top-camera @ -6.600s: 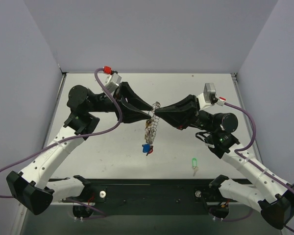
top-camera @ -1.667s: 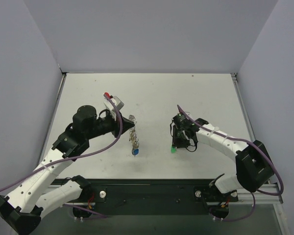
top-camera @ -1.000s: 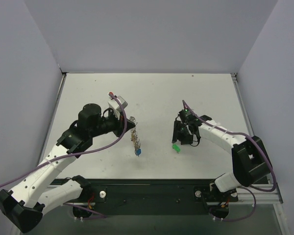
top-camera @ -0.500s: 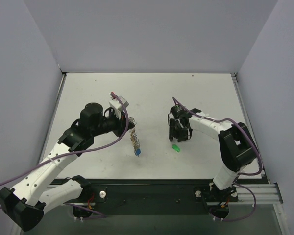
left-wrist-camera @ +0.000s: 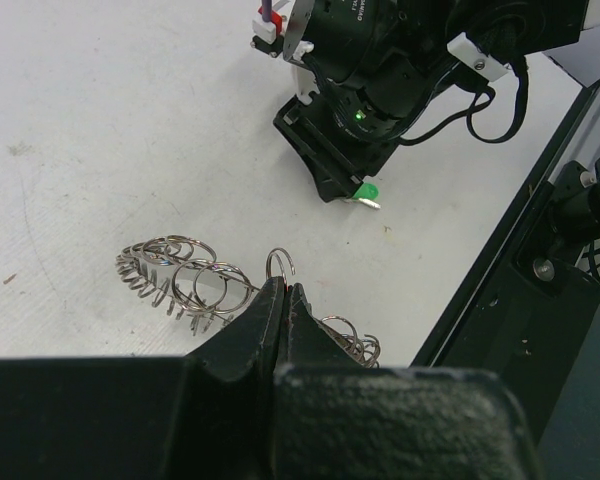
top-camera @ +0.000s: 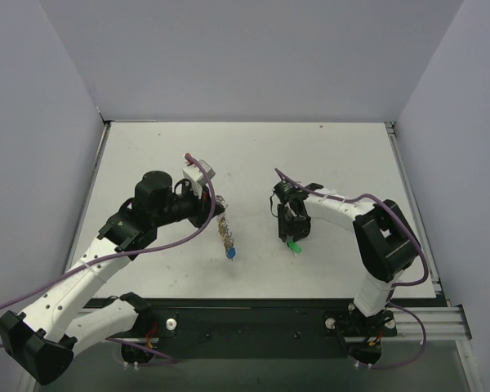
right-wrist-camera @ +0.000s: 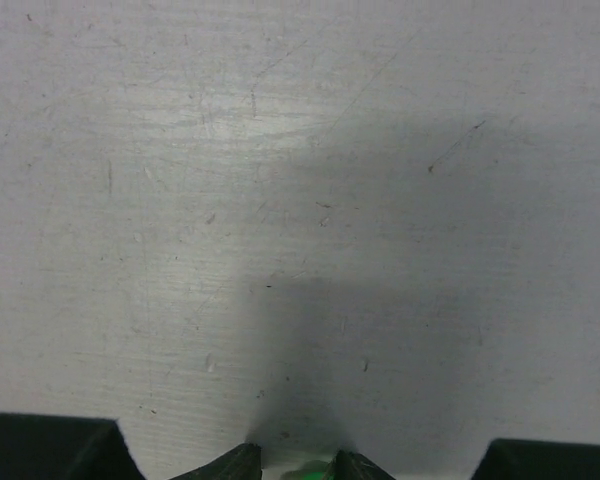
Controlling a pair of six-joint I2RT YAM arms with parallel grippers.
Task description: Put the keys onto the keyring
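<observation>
L arm (top-camera: 106,245) reaches from near-left corner toward table middle, elbow raised, wrist pointing right. R arm (top-camera: 367,237) is folded back on itself, forearm running left from near-right side, wrist tipped down at the surface. L gripper (left-wrist-camera: 283,290): jaws together, pinched on one small loop of the keyring (top-camera: 224,231). R gripper (right-wrist-camera: 298,465): tips narrowly apart, down at the table, with the green key (top-camera: 294,244) in the gap betw. them; can't tell if they press on it.

Keyring = silvery coil of many small wire loops, hanging down from L gripper as a short strand, left of table centre, nearer the near edge than the far one. Blue key (top-camera: 230,255) sits at its lower end; can't tell if it rests on the table. Green key is right of centre, well apart from the ring; its green head and short silver blade show.

Table (top-camera: 327,155) is white, matt, w/ fine scratches and scuffs; black rail (top-camera: 253,314) along the near edge. Plain pale lilac-grey walls (top-camera: 253,57) on left, far and right sides.
</observation>
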